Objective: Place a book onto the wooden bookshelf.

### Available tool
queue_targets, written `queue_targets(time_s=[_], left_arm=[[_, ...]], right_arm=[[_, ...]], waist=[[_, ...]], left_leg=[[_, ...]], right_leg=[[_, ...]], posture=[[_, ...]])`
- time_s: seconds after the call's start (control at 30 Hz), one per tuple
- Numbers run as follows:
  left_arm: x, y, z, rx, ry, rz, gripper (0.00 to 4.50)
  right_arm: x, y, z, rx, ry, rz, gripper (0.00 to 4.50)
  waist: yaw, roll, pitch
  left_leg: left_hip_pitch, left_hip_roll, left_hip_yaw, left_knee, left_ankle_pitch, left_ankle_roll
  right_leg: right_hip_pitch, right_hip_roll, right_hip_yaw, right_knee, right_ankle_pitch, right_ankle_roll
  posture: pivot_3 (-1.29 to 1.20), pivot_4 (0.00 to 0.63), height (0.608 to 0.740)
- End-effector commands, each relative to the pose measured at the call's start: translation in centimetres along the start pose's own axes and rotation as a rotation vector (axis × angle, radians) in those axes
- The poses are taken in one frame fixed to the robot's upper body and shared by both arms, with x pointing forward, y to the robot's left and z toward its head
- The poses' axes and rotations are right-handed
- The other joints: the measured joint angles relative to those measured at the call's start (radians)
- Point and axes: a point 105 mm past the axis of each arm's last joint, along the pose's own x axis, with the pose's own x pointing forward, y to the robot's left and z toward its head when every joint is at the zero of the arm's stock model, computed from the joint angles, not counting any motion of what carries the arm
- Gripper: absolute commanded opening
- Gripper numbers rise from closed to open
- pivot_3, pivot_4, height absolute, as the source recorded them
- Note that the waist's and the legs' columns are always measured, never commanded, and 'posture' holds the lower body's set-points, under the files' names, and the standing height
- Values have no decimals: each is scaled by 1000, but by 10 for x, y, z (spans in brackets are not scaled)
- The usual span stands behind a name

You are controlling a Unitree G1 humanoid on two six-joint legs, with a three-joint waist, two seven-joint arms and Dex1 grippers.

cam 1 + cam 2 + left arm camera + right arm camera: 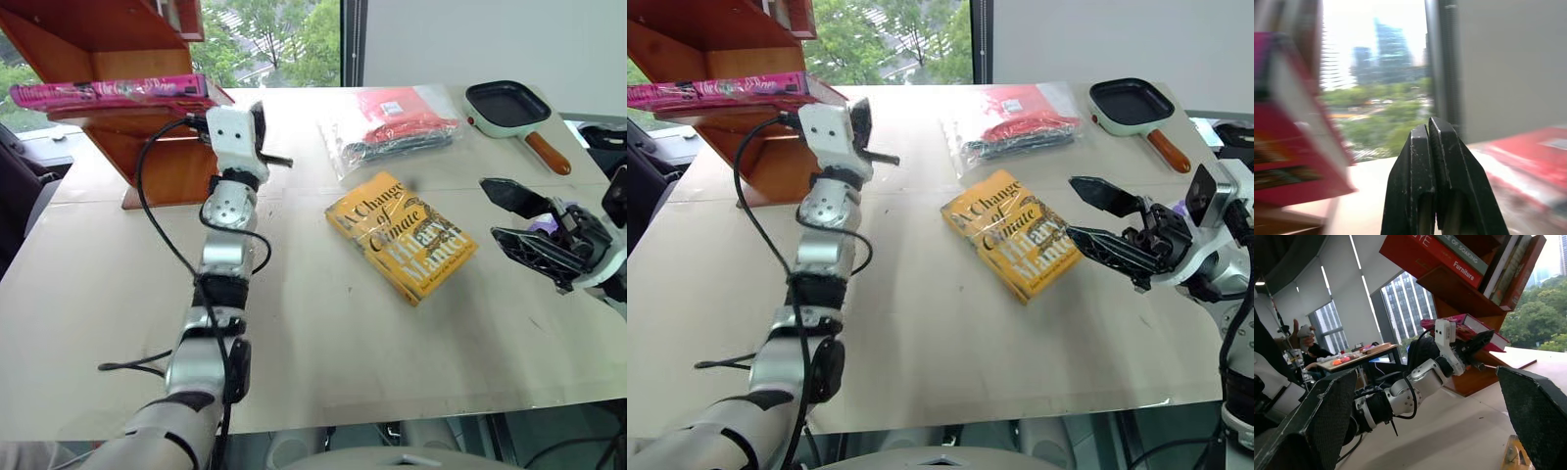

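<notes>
The pink book (108, 93) is seen lying flat on a low board of the wooden bookshelf (147, 157), one end overhanging the edge. The left pincer (277, 158) is pressed together, empty, just beside it. The right pincer (1107, 227) is spread wide above the tabletop (323, 343), near the yellow book (402, 235). A careless sweep of the left arm could catch the overhanging book and tip it off.

premises are presenting as an upper-floor office or lab. tall windows (1400, 303) with roller blinds are looking out on high-rise buildings (1386, 54) and trees. a person (1305, 340) is sitting at a cluttered desk (1359, 357) behind a large pale work table (323, 333).
</notes>
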Motion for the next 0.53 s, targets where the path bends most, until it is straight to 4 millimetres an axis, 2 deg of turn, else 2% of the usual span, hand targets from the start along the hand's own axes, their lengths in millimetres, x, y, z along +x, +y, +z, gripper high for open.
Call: queue_targets(time_s=[0.03, 0.1, 0.23, 0.3, 0.47, 0.53], left_arm=[[-26, -20, 22, -42, -13, -245, 70], [-53, -24, 20, -59, 53, -337, 70], [-117, -13, 5, -114, 275, -392, 70], [-135, -13, 2, -146, 344, -399, 70], [-210, -27, -20, -208, 595, -465, 70], [-229, -36, -29, -212, 652, -477, 70]], right_arm=[[-11, -12, -8, -126, 59, -113, 4500], [-25, -18, -21, -195, 134, -175, 4500], [-61, -24, -56, -278, 297, -273, 4500], [-72, -25, -66, -299, 334, -298, 4500], [-109, -30, -99, -327, 428, -400, 4500], [-114, -31, -107, -325, 436, -416, 4500]], waist=[[-1, 0, 0], [-2, 0, 0], [1, 2, -1], [1, 3, -2], [3, 5, -3], [3, 6, -2]], left_leg=[[0, 0, 0, 0, 0, 0], [0, 1, 0, -1, 0, 0], [1, 1, 0, -1, 0, 0], [2, 1, 0, -2, 0, 0], [11, 1, 0, -2, 0, 1], [20, 2, 0, -4, -3, 4]], right_leg=[[0, 0, 0, 0, 0, 0], [-1, 0, 0, 0, 0, 0], [0, 1, 1, 0, 0, 0], [1, 0, 1, -1, 0, 0], [11, 0, 1, -2, 0, -1], [20, 0, 0, -5, -1, -1]], posture=[[0, 150, 720], [0, 150, 720], [0, 150, 720], [0, 150, 720], [0, 150, 720], [0, 150, 720]])
